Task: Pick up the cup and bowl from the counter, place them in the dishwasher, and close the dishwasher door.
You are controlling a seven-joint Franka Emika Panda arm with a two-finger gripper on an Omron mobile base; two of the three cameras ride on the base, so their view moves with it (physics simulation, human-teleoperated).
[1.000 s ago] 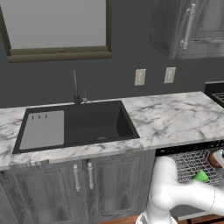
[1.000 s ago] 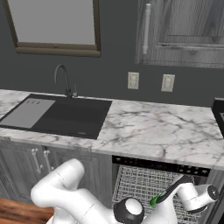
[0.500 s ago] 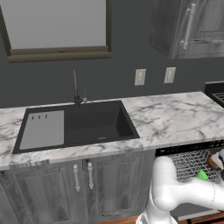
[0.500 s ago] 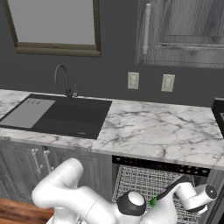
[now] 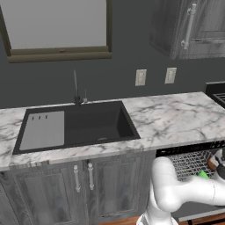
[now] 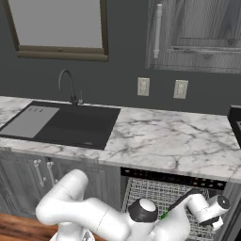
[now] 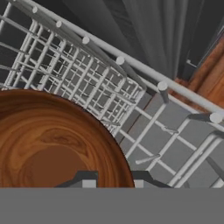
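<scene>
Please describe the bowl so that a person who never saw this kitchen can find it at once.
Look below the long white marble counter, to the right of the black sink basin, where the dishwasher's white wire rack is pulled out. Just above that rack, the gripper holds a small round reddish-brown wood-grain bowl. It is the only brown wooden thing there; the small cup beside it is bright green.

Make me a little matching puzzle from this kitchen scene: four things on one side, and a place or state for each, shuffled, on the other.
Things:
1. bowl
2. cup
3. sink basin
4. dishwasher rack

Places or states:
A. black, set into the marble counter
B. white wire, pulled out below the counter
C. bright green, down at the rack beside the arm
D. wood-coloured, gripped at its rim by the gripper over the rack

Pairs: 1-D, 2-C, 3-A, 4-B
</scene>
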